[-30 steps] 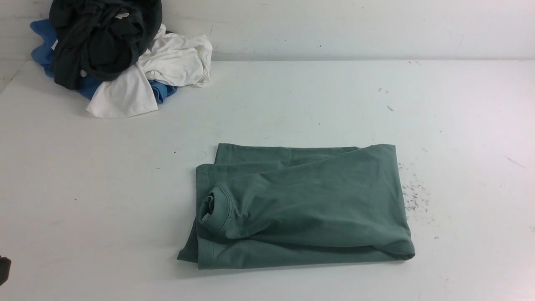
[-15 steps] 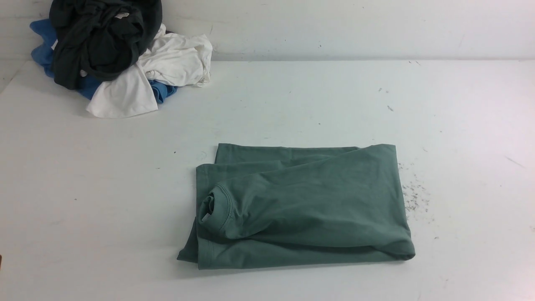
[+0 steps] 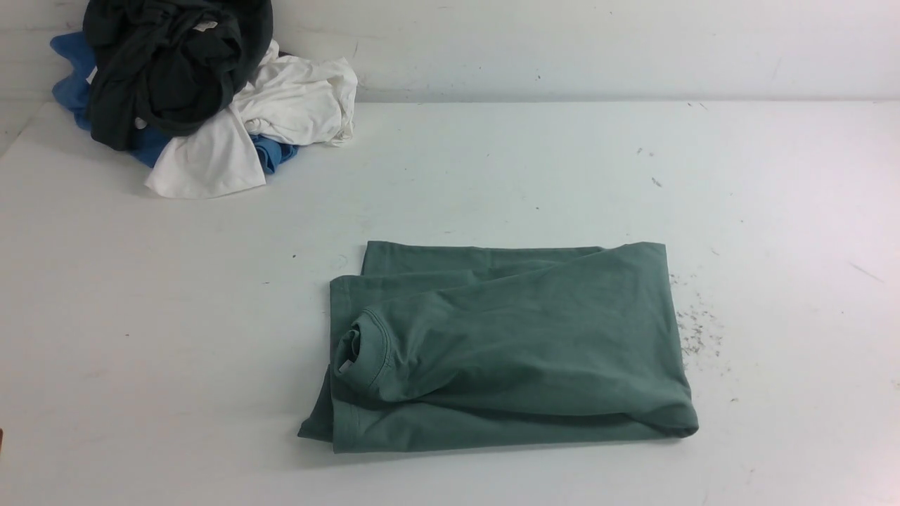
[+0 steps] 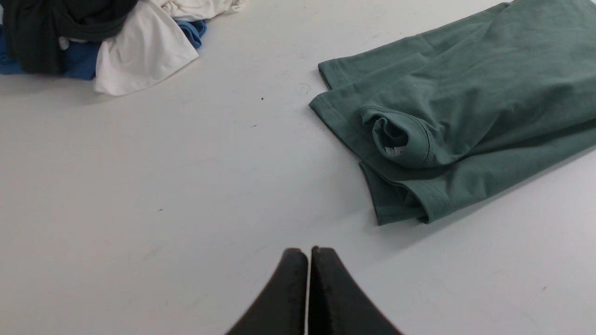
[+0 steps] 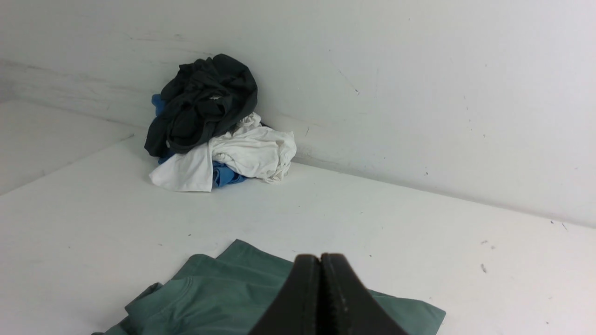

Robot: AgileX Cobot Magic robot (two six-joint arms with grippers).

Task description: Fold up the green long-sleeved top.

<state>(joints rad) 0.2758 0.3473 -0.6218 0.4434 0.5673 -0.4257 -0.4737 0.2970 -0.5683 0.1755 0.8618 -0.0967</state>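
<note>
1. Both grippers were fully closed and held nothing. The left gripper had its two black fingers pressed together above bare white table, near the folded top but not touching it.
2. The right gripper was likewise shut tight, its fingers meeting in a thin line. It sat in front of the top in its wrist view; it did not touch the cloth.
3. Neither gripper appeared in the front view.
4. The green long-sleeved top lay folded into a rough rectangle near the middle of the table. Its ribbed neck opening faced the robot's left, with a bit of white label showing inside.
5. A heap of other clothes, black, white and blue, sat in the far left corner against the wall, well apart from the top.
6. Small dark specks dotted the table just beside the top's right edge.
</note>
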